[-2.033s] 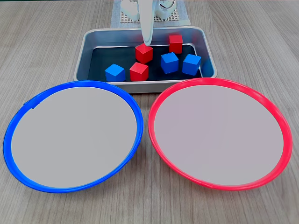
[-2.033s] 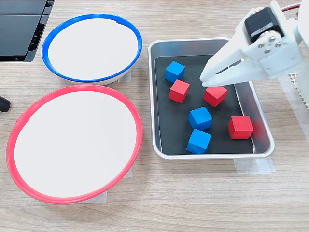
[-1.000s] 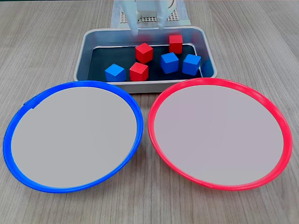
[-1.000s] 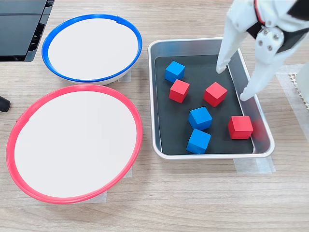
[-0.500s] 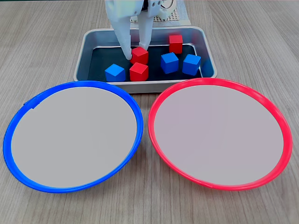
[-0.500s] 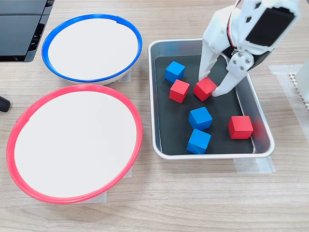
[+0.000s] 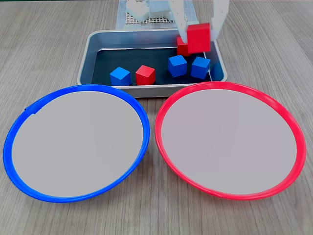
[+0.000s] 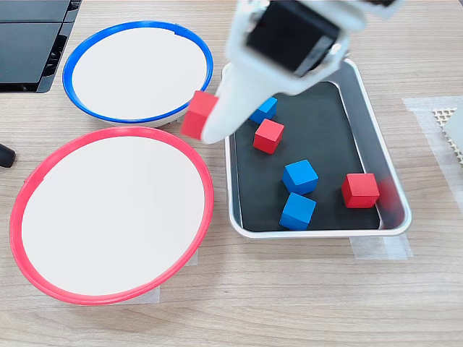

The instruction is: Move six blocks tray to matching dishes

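My gripper (image 7: 198,39) is shut on a red block (image 7: 199,37), held up in the air. In the other fixed view the gripper (image 8: 202,124) and its red block (image 8: 198,113) appear just left of the tray's (image 8: 318,230) edge, between the blue dish (image 8: 137,24) and the red dish (image 8: 108,131). Both dishes, blue (image 7: 78,87) and red (image 7: 230,84), are bare inside. In the silver tray (image 7: 88,49) lie three blue blocks (image 7: 120,76) (image 7: 177,65) (image 7: 200,67), a red block (image 7: 145,75), and another red block (image 7: 181,48) partly hidden behind the held one.
A black slab (image 8: 29,43) lies at the top left corner, beyond the blue dish. The arm's white base on a mesh mat (image 7: 151,19) stands behind the tray. Strips of tape (image 8: 376,249) hold the tray's corner to the wooden table.
The gripper came down over the middle red block, shut on it and lifted it. It has carried the block out of the tray's middle toward the dishes.
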